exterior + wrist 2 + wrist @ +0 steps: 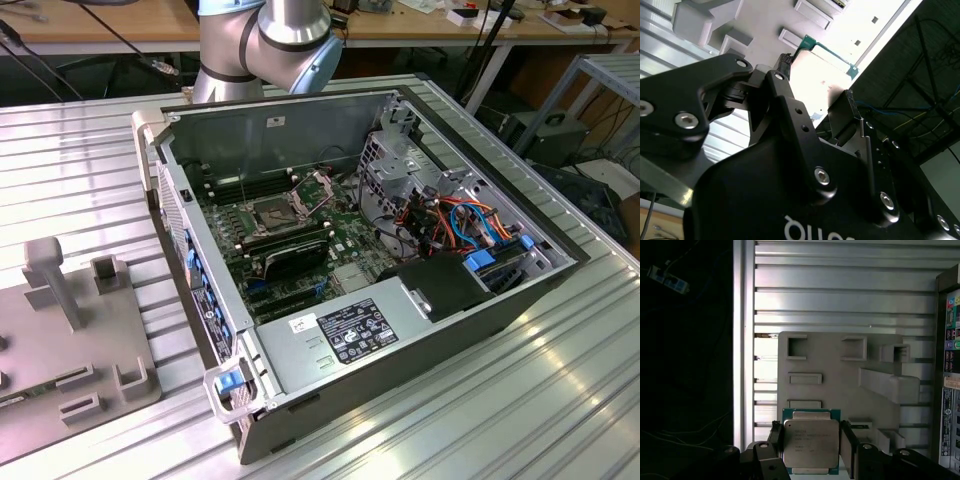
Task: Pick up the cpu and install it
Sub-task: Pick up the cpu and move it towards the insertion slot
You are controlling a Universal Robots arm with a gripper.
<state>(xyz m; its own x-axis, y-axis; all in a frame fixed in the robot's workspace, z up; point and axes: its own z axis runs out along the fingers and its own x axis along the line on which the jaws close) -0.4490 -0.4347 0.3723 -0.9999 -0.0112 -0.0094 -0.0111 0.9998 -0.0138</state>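
Observation:
The cpu [810, 442], a flat square chip with a dull silver lid on a green base, is held in my gripper above the grey holder fixture [840, 385]. In the first wrist view my gripper [810, 432] is closed on the chip, with one black finger [776, 437] on each side of it. In the second wrist view the chip is gripped between the fingertips of the gripper [817, 76], with no gap between them. In the exterior view the dark square socket [272, 213] sits on the motherboard inside the open computer case [420, 330], its metal frame [312, 185] hinged up.
The fixture [90, 340] rests on the ribbed metal table at the exterior view's left, with raised blocks and a tall post [55, 275]. Cables, a drive cage and a power supply [350, 330] crowd the case's right half. The arm's base [265, 40] stands behind the case.

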